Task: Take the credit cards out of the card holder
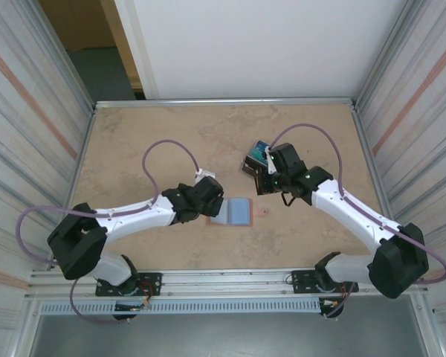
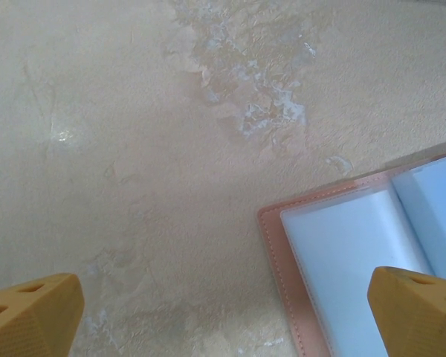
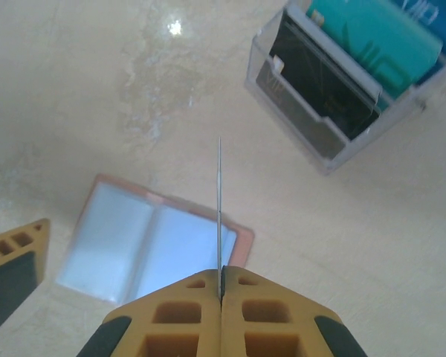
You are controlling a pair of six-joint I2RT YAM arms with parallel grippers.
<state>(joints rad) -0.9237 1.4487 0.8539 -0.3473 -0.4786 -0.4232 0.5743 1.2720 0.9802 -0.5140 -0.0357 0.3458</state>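
Judging by how things lie, the job is under way but unfinished: the right gripper (image 3: pixel 221 288) has its orange fingers pressed together on a thin card (image 3: pixel 219 201), seen edge-on as a fine upright line, lifted above the beige stone-patterned table (image 1: pixel 156 126). The salmon-pink folding card holder (image 1: pixel 236 212) lies open and flat on the table between the two grippers, its pale blue clear sleeves facing up; whether more cards sit in them I cannot tell. The left gripper (image 2: pixel 223 312) hovers with fingers spread wide, holding nothing, over the holder's edge. The right wrist view shows what the overhead one leaves small: the clear plastic box (image 3: pixel 320 152) nearby holds a dark card and teal ones. The left wrist view gives the holder's stitched pink border close up.
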